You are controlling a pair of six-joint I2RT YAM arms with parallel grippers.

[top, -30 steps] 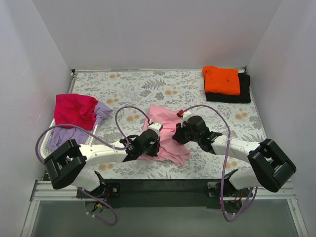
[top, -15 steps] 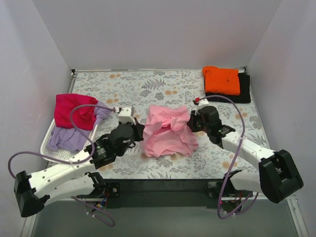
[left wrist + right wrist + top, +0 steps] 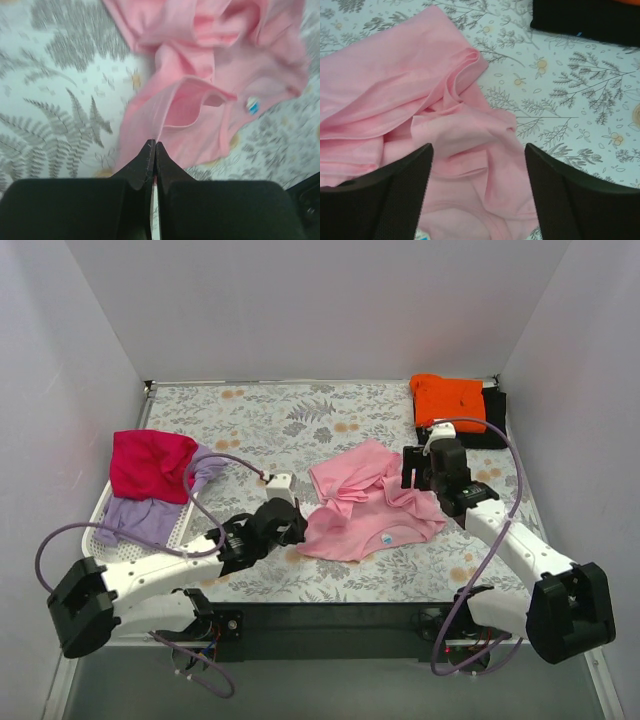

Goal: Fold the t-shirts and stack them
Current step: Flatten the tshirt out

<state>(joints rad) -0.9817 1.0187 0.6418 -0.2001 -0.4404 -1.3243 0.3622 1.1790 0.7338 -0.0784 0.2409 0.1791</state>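
The light pink t-shirt (image 3: 370, 510) lies crumpled and partly spread at the middle of the table, with its neck label showing. My left gripper (image 3: 297, 525) sits at the shirt's left edge. In the left wrist view its fingers (image 3: 154, 145) are pressed together on a fold of the pink cloth (image 3: 200, 100). My right gripper (image 3: 415, 475) hovers over the shirt's right part, open, with only loose pink cloth (image 3: 395, 85) below its spread fingertips (image 3: 479, 147). An orange t-shirt (image 3: 450, 402) lies folded on a black one (image 3: 495, 420) at the back right.
A white laundry basket (image 3: 95, 540) at the left edge holds a magenta-red shirt (image 3: 150, 462) and a lavender shirt (image 3: 140, 515). The black shirt's edge (image 3: 585, 17) shows at the top of the right wrist view. White walls enclose the floral table on three sides.
My right gripper has let go of the pink shirt and drawn back to the right. The shirt has dropped and spread wider across the table. My left gripper still grips its left edge.
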